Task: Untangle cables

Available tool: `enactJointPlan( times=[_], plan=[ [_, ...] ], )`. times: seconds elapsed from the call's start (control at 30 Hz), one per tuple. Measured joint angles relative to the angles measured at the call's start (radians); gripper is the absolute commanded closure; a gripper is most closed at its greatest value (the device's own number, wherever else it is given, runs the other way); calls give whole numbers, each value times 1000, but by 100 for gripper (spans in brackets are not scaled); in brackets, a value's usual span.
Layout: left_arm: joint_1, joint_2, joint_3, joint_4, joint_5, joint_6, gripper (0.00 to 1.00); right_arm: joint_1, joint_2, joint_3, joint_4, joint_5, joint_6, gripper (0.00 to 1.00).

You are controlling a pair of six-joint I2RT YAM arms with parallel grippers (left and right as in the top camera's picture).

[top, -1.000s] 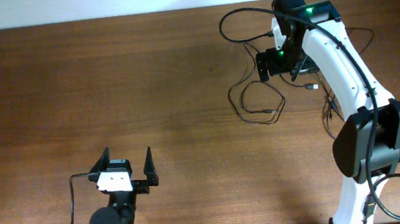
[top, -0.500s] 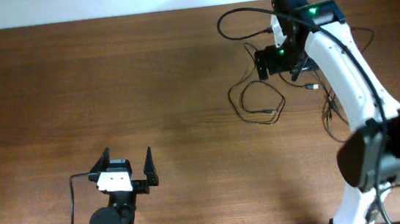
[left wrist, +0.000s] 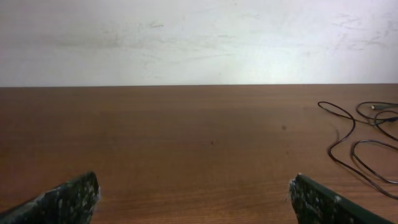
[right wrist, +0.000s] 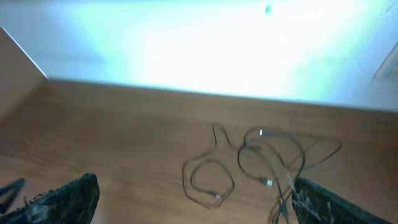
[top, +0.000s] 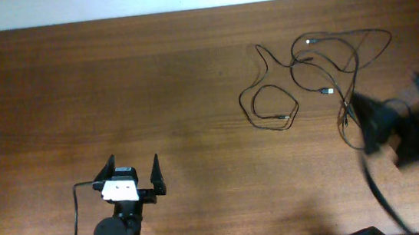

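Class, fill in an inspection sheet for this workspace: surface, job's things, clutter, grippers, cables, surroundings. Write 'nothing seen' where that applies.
Surface: brown wooden table.
Job's things: thin black cables in loose overlapping loops on the far right part of the table, small plug ends showing.
Clutter: nothing seen.
Grippers: left gripper open, empty, at the near left; right gripper open, empty, facing the cables, only a blur in the overhead view.
Cables: thick black arm cord curving at the near left.
Surroundings: pale wall behind the table.
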Motion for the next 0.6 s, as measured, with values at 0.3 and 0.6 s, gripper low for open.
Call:
enactJointPlan(
  times=[0.3, 0.6],
  plan=[
    [0, 0, 0, 0, 0, 0, 1, 0, -273, -16, -23, 23, -4, 1],
    [0, -1, 0, 0, 4, 0, 1, -121, -691, -686, 412, 57, -26, 2]
  ],
)
